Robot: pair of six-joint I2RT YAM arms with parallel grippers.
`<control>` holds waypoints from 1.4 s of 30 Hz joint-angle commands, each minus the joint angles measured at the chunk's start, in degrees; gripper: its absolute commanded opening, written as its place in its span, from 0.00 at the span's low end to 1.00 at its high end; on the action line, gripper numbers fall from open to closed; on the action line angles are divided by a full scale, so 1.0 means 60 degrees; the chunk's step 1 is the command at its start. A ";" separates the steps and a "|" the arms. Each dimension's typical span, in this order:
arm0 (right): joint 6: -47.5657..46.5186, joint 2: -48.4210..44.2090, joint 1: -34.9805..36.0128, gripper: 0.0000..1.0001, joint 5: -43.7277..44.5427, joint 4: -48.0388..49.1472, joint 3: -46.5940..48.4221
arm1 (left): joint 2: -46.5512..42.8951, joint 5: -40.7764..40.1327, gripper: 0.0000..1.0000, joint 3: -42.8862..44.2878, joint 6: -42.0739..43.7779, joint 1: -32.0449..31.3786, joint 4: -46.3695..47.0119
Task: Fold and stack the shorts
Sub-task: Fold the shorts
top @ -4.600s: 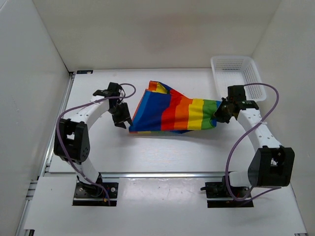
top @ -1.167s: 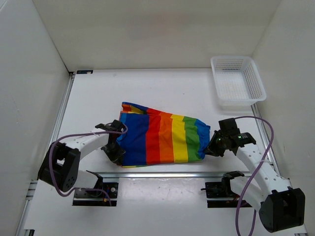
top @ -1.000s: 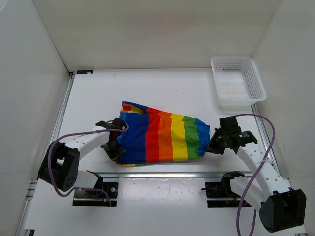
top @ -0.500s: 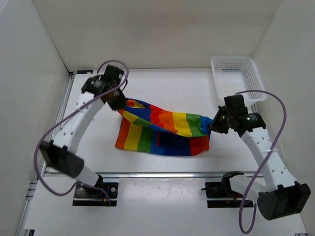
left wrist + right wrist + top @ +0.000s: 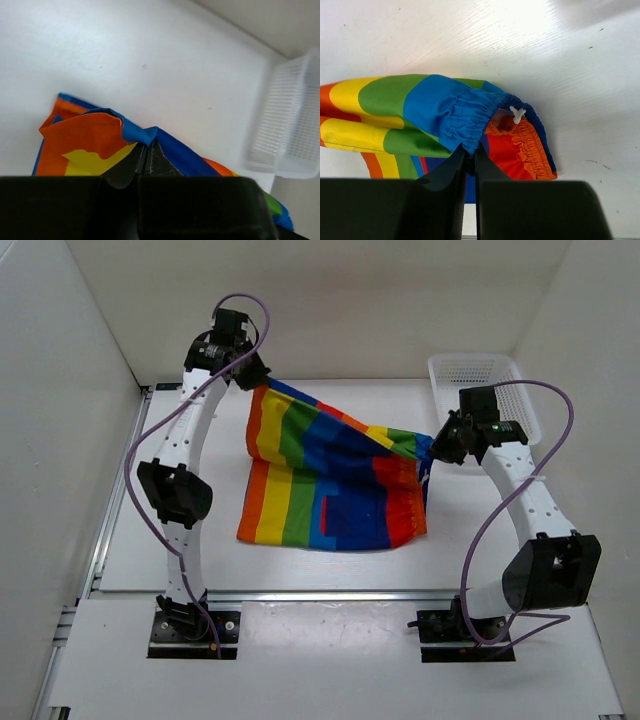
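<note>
The rainbow-striped shorts (image 5: 330,485) hang lifted over the middle of the table, their lower edge resting on the table. My left gripper (image 5: 256,380) is high at the back left, shut on a blue hem corner of the shorts (image 5: 141,135). My right gripper (image 5: 436,448) is at the right, shut on the blue elastic waistband (image 5: 465,120). The cloth stretches between the two grippers. The orange inside of the waistband (image 5: 525,145) and a white tag (image 5: 518,114) show in the right wrist view.
A white mesh basket (image 5: 480,375) stands at the back right, just behind my right arm; it also shows in the left wrist view (image 5: 290,125). White walls close in the back and both sides. The table's metal rail (image 5: 330,594) runs along the near edge.
Both grippers have lifted the shorts from the near edge up and toward the back. The left arm rose furthest, to the back left. The cloth now hangs spread between them.
</note>
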 commanded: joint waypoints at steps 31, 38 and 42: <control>-0.0746 -0.0020 -0.0354 0.00 -0.1081 0.1016 -0.1068 | -0.2273 0.2794 0.10 -0.4494 0.1728 0.0769 0.2641; -0.1112 -0.1178 -0.0354 0.00 -0.0715 0.0110 -0.2313 | -0.4982 0.2794 0.10 -0.9079 0.1553 0.0681 0.2641; -0.1200 -0.1807 -0.0354 0.00 -0.0612 -0.0097 -0.3003 | -0.6388 0.2882 0.10 -1.1610 0.1246 0.0491 0.2451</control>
